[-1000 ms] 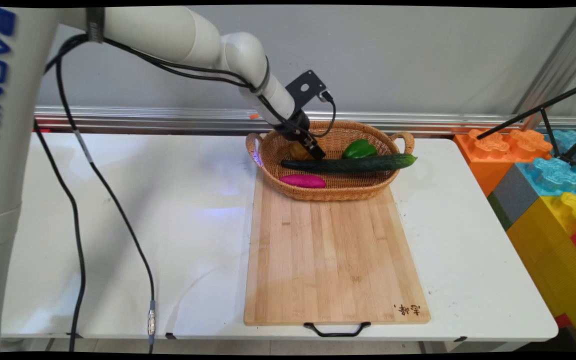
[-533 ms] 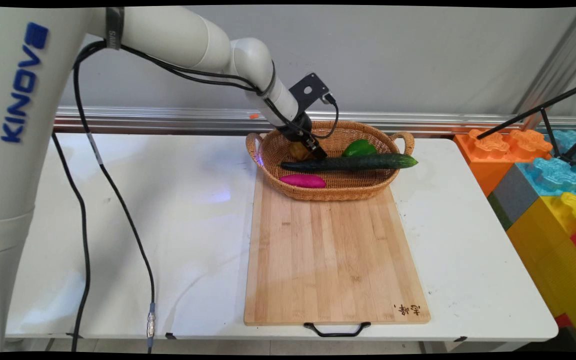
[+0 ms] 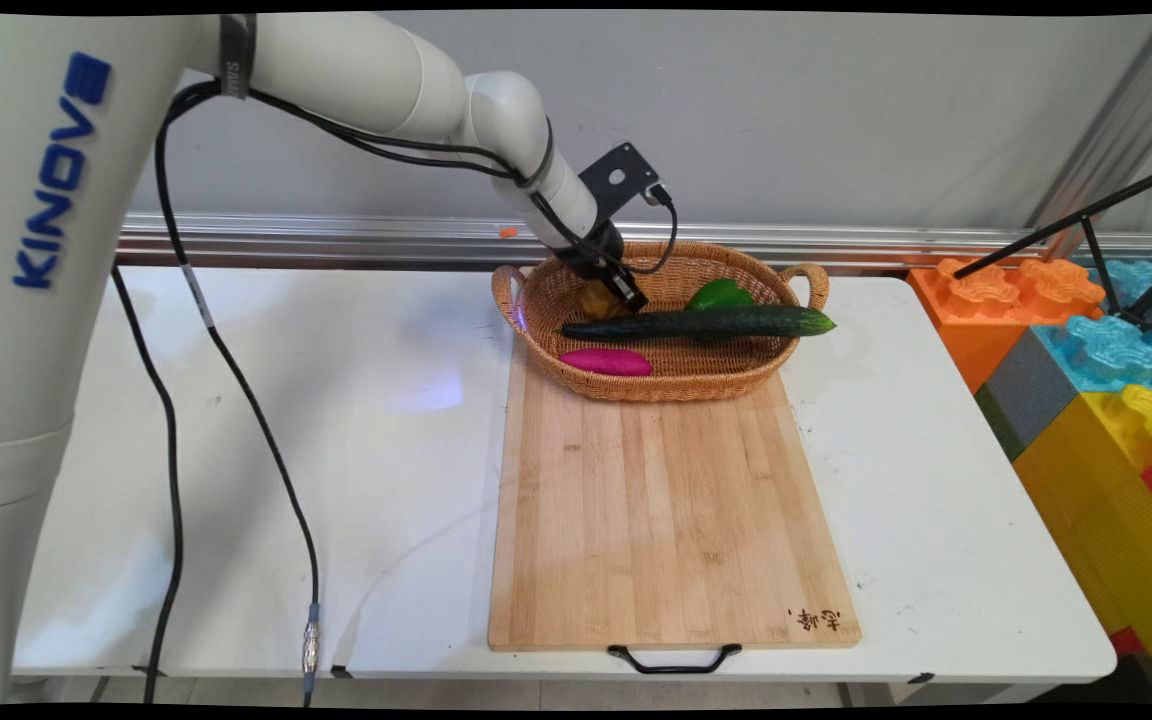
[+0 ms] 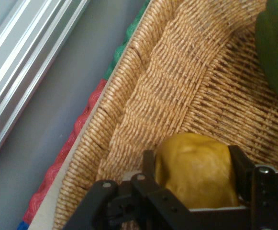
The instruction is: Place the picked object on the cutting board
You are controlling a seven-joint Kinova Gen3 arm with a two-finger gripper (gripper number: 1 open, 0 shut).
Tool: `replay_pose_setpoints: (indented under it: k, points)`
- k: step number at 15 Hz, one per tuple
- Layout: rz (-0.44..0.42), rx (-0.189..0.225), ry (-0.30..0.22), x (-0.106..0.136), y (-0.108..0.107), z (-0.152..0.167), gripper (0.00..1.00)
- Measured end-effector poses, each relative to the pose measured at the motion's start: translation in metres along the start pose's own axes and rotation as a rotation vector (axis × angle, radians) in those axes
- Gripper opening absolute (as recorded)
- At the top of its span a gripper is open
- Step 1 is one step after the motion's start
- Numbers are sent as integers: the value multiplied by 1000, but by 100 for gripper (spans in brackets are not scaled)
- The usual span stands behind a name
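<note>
1. The black two-finger gripper (image 3: 626, 297) reaches down into the left part of an oval wicker basket (image 3: 736, 385), its fingers (image 4: 149, 165) pressed against both sides of a rounded, matte yellow vegetable (image 4: 197, 168), so it has that vegetable clasped between them.
2. In the main view the yellow vegetable (image 3: 596, 299) sits low inside the basket near its far-left wall, mostly hidden by the gripper.
3. The basket is tightly woven, with a thick braided rim and a looped handle at each end; it rests on the far end of a long rectangular bamboo cutting board (image 3: 671, 520) with a black handle at its near edge.
4. A long dark green cucumber (image 3: 701, 323) lies across the basket, its right tip jutting over the rim, just near of the gripper.
5. A glossy green pepper (image 3: 718, 295) lies to the gripper's right, and a smooth magenta sweet potato (image 3: 605, 361) lies by the near-left wall.
6. The white table (image 3: 336, 450) is bare left of the board; colourful big blocks (image 3: 1086, 360) crowd its right side.
</note>
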Motion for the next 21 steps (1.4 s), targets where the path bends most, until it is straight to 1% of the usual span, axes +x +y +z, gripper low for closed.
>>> replay_pose_setpoints:
  k: [3,8,10,12,15,17,19,21]
  points:
    - [9,-2,14,4,1,-10,0]
    - [42,17,105,26,7,-55,0]
    - [62,12,141,34,16,-79,0]
    - [86,-27,160,39,33,-102,0]
    - [132,-139,154,36,67,-130,0]
    - [153,-192,145,32,83,-139,0]
    - [185,-261,127,23,105,-148,0]
    - [215,-309,107,11,123,-149,0]
